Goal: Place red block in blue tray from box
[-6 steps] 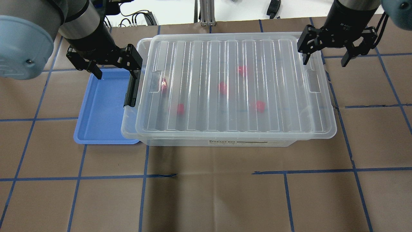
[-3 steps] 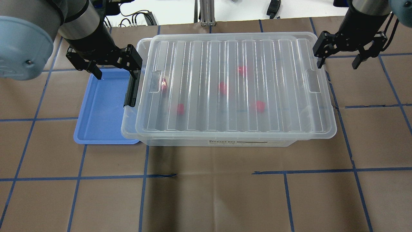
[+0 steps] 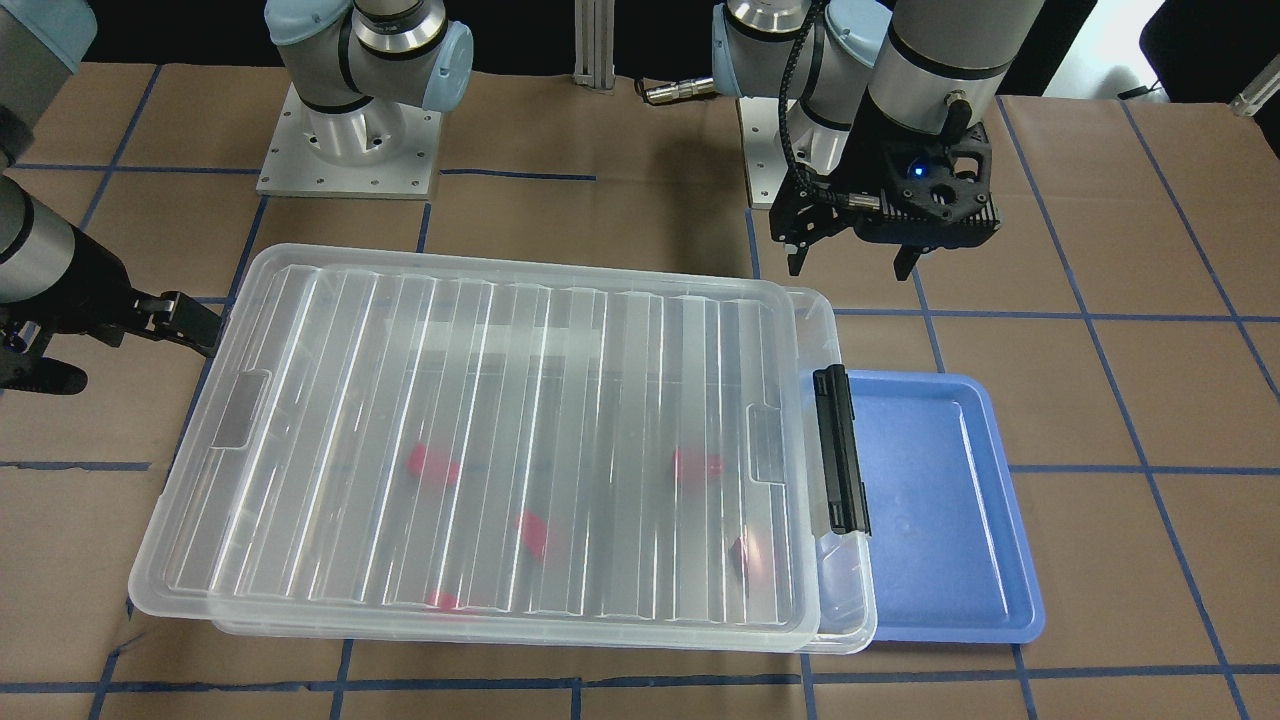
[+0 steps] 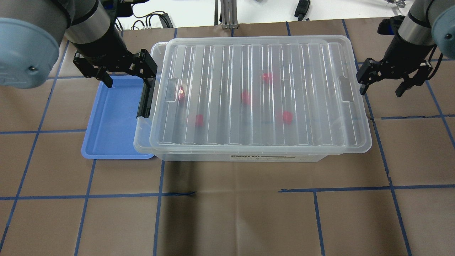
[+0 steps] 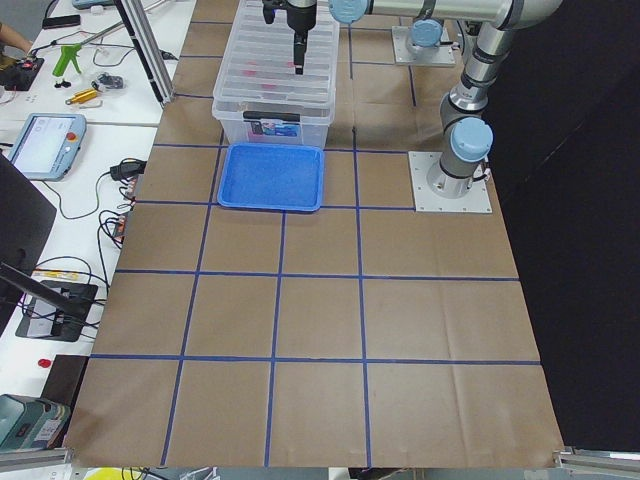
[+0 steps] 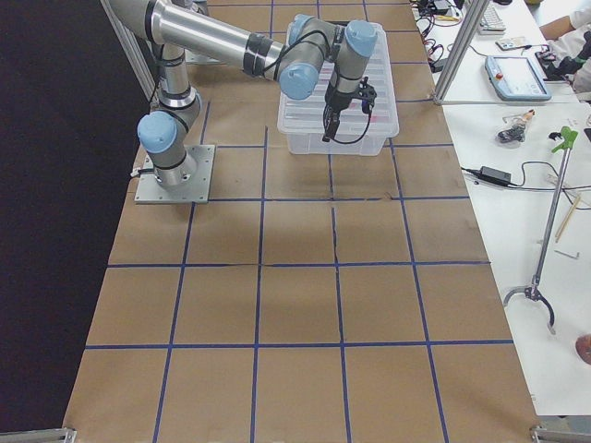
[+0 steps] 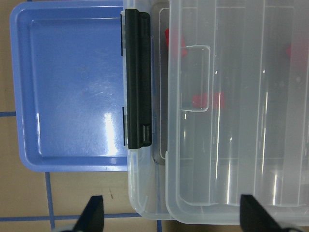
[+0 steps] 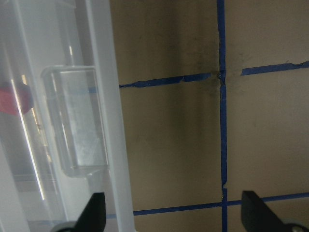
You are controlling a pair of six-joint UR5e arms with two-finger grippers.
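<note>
Red block (image 4: 181,92) noted as a small bright red blur under the ribbed lid of the box (image 4: 249,156), just beside the left tool (image 4: 128,79). That tool is spread wide above the blue tray (image 4: 110,121) and the box end. Right tool (image 4: 381,91) is spread wide, empty, beside the opposite box end.

This is a robotics lab or test cell rather than any home or shop. The table (image 4: 227,220) is covered in brown paper marked into squares with blue tape (image 4: 85,195). Two industrial robot arms (image 6: 222,39) are bolted to it on metal plates (image 3: 290,175). A white bench (image 6: 517,249) runs along one side, carrying touch-screen control tablets (image 5: 42,142), loose cables (image 4: 156,17), a power brick (image 6: 492,173) and what look like hand tools (image 5: 70,60), too small to name. Aluminium posts (image 5: 143,50) rise beside it.
</note>
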